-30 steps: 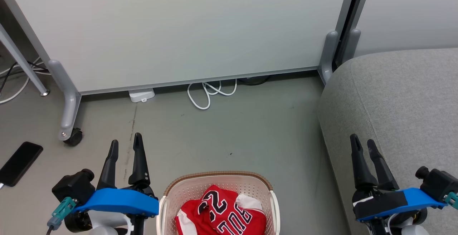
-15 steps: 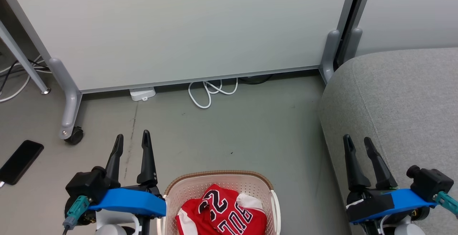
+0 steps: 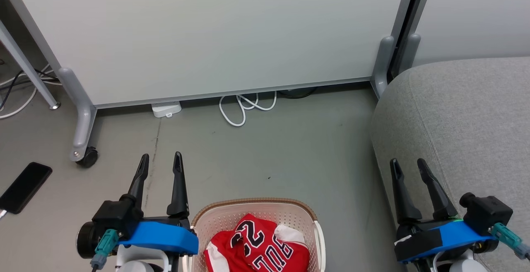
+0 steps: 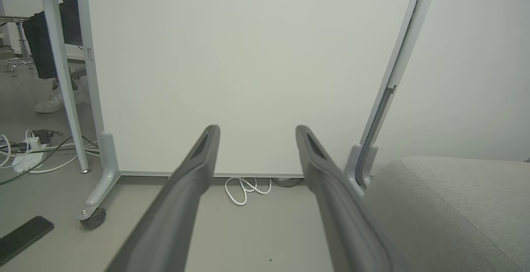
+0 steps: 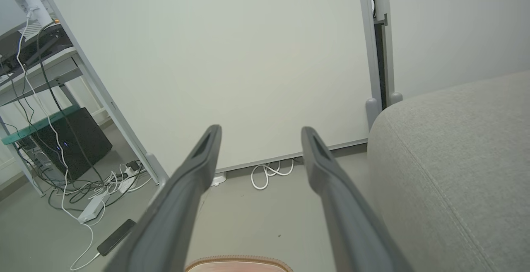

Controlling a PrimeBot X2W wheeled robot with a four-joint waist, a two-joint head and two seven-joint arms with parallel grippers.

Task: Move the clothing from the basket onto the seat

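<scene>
Red jersey (image 3: 265, 252) in basket (image 3: 252, 202), numerals upside-down, tilted.

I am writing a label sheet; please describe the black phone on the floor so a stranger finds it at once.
Start at the big white partition panel and follow its left grey foot down to the castor. Left of it on the floor lies the phone: flat, black and rectangular, unlike the small round castor.

We've got the red jersey (image 3: 256, 249) crumpled in the cream basket (image 3: 252, 202), numerals up; grey sofa (image 3: 468, 123) stands apart, right.
</scene>
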